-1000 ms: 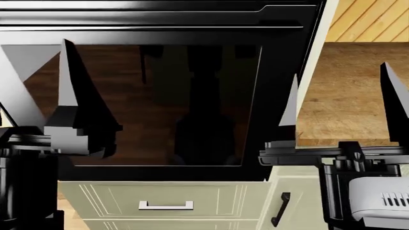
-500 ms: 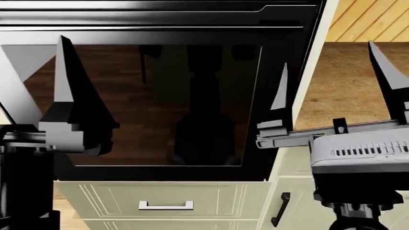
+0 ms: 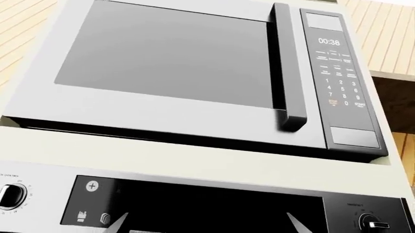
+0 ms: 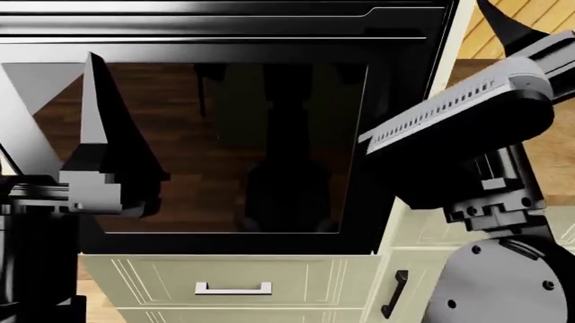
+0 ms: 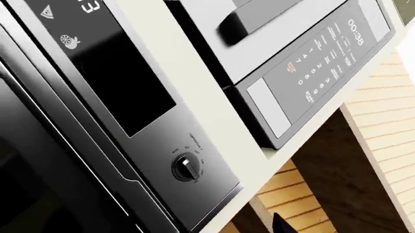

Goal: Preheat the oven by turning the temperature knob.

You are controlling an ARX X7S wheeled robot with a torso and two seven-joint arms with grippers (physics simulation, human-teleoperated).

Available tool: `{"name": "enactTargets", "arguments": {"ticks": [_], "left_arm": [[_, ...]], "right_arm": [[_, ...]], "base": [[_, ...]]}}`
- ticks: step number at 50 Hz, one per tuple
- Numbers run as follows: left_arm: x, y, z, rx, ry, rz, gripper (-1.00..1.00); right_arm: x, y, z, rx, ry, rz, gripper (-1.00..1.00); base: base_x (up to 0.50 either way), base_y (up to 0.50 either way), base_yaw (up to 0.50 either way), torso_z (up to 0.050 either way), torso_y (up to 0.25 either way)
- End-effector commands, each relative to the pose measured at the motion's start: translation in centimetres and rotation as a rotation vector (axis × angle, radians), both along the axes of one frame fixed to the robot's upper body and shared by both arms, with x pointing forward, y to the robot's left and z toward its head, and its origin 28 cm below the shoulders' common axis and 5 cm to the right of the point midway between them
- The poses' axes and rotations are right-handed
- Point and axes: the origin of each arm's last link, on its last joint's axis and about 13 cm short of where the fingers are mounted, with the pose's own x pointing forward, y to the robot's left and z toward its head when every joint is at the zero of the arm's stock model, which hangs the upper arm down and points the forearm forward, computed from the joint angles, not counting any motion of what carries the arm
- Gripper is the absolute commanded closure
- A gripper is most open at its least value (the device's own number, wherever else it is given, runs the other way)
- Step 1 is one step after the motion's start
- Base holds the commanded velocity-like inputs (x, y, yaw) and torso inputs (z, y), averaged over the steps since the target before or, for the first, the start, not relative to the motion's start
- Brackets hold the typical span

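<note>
Temperature knob (image 5: 186,167) sits at oven (image 4: 225,148) panel's right end, untouched. My right gripper's spread: cannot tell; left gripper (image 3: 206,224) wide. Risk: two knobs, grabbing the wrong one.

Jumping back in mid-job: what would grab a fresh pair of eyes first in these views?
The oven's wide dark glass door fills the head view, with the right arm slanting up across its right edge. Above the oven, a silver microwave showing 00:38 dominates the left wrist view. The right wrist view shows a small black knob at the right end of the oven's control panel, untouched.
</note>
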Motion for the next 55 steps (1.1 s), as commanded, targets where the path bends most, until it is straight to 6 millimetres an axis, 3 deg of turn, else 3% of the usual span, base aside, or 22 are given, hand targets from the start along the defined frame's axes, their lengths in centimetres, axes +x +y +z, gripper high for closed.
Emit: {"name": "enactTargets", "arguments": {"ticks": [1, 10, 27, 55], "left_arm": [[0.0, -0.1, -0.2, 0.004, 0.004, -0.001, -1.0], [0.0, -0.2, -0.3, 0.009, 0.008, -0.002, -1.0], [0.2, -0.3, -0.6, 0.017, 0.022, -0.006, -1.0], [0.4, -0.4, -1.0, 0.024, 0.041, -0.018, -1.0]], "right_arm": [[1.1, -0.2, 0.2, -0.187, 0.083, -0.058, -1.0], [1.7, -0.5, 1.0, -0.302, 0.134, -0.076, -1.0], [1.3, -3.3, 3.4, -0.411, 0.216, -0.123, -1.0], [3.9, -5.3, 8.2, -0.416, 0.293, -0.146, -1.0]], "base": [[0.0, 0.0, 0.0, 0.0, 0.0], [0.0, 0.0, 0.0, 0.0, 0.0], [0.0, 0.0, 0.0, 0.0, 0.0], [0.0, 0.0, 0.0, 0.0, 0.0]]}}
